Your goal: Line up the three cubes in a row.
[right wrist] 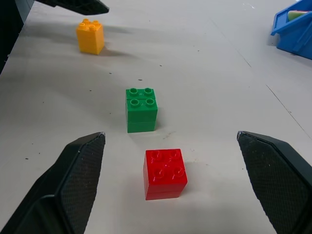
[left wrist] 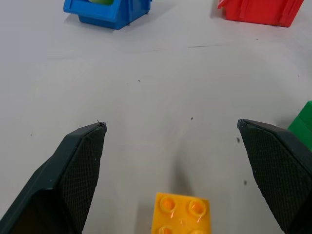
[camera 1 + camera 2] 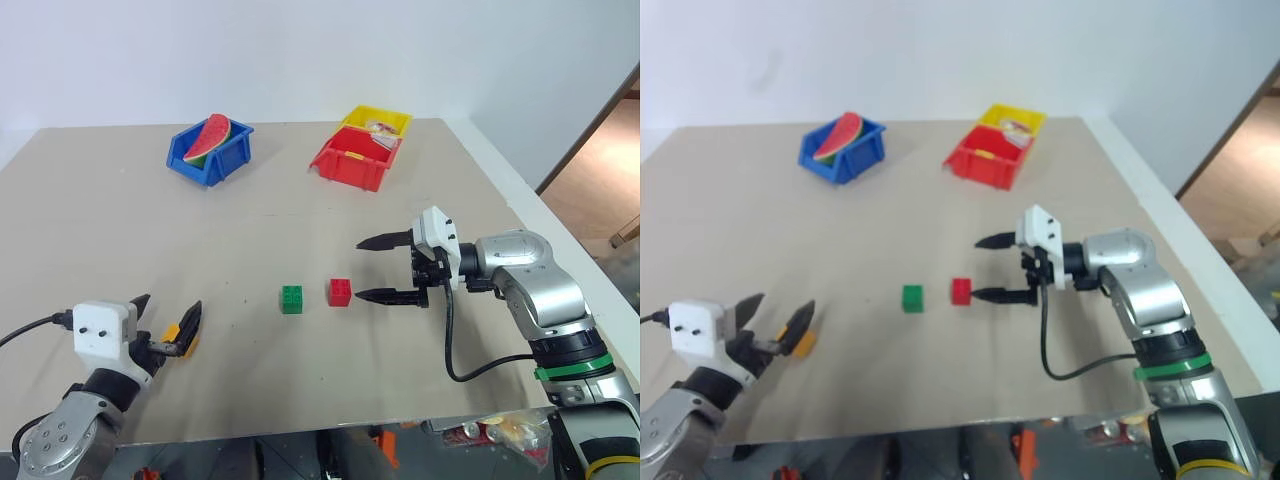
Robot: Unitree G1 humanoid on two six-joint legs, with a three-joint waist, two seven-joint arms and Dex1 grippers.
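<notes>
— Sitting near the table's front middle, the red cube [image 3: 340,292] and the green cube [image 3: 292,299] stand side by side with a small gap, studs up. Where is the third?

— The yellow-orange cube [image 1: 90,36] rests well to the left of the green one, near the front left of the table. In the right wrist view the three fall roughly along one line, unevenly spaced: red and green close, the yellow-orange one far off.

— What do they rest on?

— A pale beige table [image 3: 120,230] with a few dark specks. Toward its far side sits a blue bin [image 3: 211,150] holding a watermelon-slice toy [image 3: 207,138]; to its right a red bin [image 3: 355,157] touches a yellow bin [image 3: 377,122] behind it. A plain white wall rises beyond, and a strip of wooden floor shows off the table's right edge.

— And the arms?

— The right gripper [image 3: 385,268] is turned sideways, pointing left over the table, just right of the red cube. Its two black fingers are spread wide, one above the other, and grip nothing; the lower fingertip lies near the red cube, without visible contact.

— The left one?

— The left gripper [image 3: 168,320] reaches forward low at the front left, fingers also spread wide and empty. The yellow-orange cube lies on the table below its raised fingers [image 2: 80,165], not yet between them.
</notes>
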